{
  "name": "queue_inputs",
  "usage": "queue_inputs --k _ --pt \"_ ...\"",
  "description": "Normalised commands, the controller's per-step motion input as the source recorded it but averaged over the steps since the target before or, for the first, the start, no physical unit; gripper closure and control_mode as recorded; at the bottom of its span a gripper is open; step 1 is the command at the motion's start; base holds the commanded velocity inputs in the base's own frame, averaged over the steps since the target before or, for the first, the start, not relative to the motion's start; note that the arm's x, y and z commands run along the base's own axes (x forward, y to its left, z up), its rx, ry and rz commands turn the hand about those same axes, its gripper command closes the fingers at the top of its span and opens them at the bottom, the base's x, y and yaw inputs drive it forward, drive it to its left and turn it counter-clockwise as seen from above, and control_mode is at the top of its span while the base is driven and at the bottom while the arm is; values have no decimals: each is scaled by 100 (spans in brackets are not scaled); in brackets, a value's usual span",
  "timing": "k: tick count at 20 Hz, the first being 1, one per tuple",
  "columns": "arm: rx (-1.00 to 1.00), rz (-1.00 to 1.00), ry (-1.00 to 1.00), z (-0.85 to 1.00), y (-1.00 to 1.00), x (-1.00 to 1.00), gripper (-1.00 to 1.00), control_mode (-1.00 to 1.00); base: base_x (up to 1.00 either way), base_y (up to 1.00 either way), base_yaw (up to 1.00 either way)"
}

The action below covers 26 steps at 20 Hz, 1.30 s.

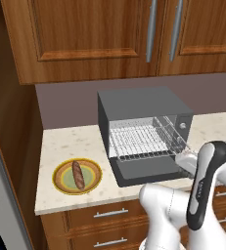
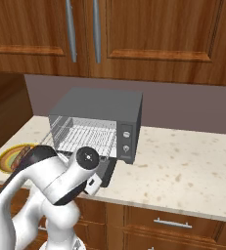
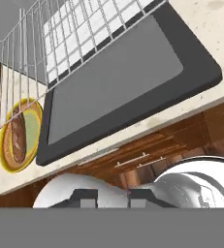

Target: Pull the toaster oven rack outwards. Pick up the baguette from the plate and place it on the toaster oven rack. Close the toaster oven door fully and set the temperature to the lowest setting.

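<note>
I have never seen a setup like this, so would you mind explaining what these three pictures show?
It is a simulated white robot arm on a driving base, facing a kitchen counter. Two pictures come from cameras behind the arm, left and right; the third looks along its hand. On the counter stands a toaster oven with its door folded down and its rack pulled partway out. Beside it, a baguette lies on a plate. The fingers appear to hold nothing.
</note>
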Motion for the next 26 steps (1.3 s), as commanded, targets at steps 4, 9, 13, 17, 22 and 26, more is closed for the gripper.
queue_inputs --k 4,9,13,17,22,26 --pt "-14 3 11 62 100 9 -100 -100 0 0 0" --pt "-18 6 14 14 100 3 -100 -100 0 0 0" --pt "-14 4 0 0 100 4 -100 -100 0 0 0" --pt "-8 0 1 0 100 38 -100 -100 0 0 0" --pt "-7 0 0 0 100 64 -100 -100 0 0 0" --pt "-17 -1 8 0 90 75 -100 -100 0 0 0"
